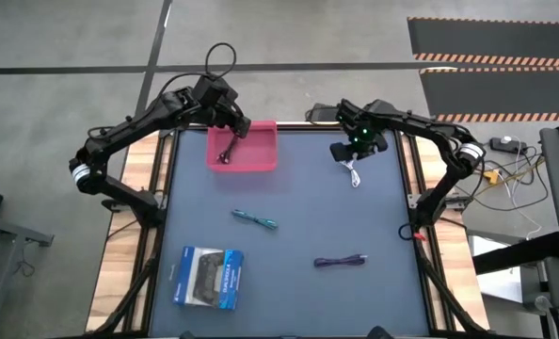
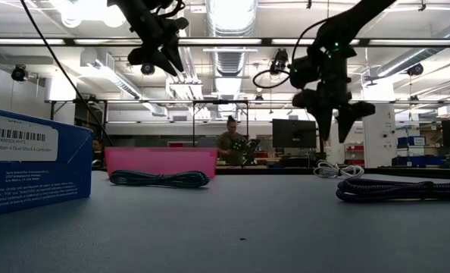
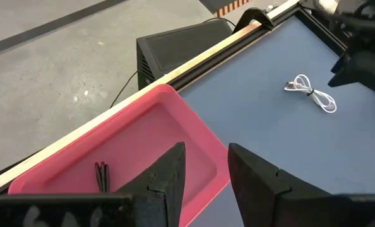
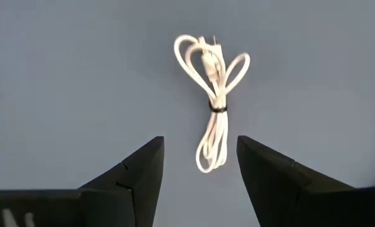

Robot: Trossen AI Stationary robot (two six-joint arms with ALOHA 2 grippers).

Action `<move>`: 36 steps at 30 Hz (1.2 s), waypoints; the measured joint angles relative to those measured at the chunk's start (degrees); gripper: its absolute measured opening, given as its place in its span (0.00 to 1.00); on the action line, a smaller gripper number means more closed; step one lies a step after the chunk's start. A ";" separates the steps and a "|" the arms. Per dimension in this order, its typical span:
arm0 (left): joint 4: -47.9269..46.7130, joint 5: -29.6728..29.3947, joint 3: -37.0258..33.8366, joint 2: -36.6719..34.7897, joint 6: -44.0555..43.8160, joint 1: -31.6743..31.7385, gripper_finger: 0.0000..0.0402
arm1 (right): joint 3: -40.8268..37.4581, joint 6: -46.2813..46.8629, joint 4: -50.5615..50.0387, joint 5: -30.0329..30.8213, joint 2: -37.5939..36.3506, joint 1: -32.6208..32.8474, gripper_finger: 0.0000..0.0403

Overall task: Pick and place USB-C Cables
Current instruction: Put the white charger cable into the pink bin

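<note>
The pink tray (image 1: 256, 141) sits at the table's far left, with the black cable (image 1: 225, 156) lying in it, also seen in the left wrist view (image 3: 102, 176). My left gripper (image 1: 235, 129) hangs open above the tray (image 3: 143, 135) and holds nothing (image 3: 206, 173). The white cable (image 1: 354, 172) lies flat on the mat at the far right. My right gripper (image 1: 348, 151) hovers open above it, fingers pointing down (image 4: 200, 157), the cable (image 4: 211, 94) just ahead of them. The teal cable (image 1: 255, 219) and the purple cable (image 1: 341, 261) lie mid-table.
A blue-and-white boxed controller (image 1: 208, 276) lies near the table's near left corner. Wooden rails run along both sides of the mat. In the low view the teal cable (image 2: 158, 179) lies in front of the tray (image 2: 160, 159) and the purple cable (image 2: 399, 189) at right. A person sits in the room behind.
</note>
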 joint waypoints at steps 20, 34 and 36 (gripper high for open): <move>0.08 -0.02 -0.02 0.04 0.00 0.06 0.26 | -17.34 3.73 15.74 0.04 0.00 0.11 0.48; 2.39 -0.02 -0.02 0.04 -0.02 0.04 0.26 | -19.58 4.50 18.37 0.75 0.00 0.11 0.33; 3.31 -0.02 -0.02 0.04 -0.07 0.04 0.26 | -19.62 4.52 18.30 0.94 0.00 0.09 0.28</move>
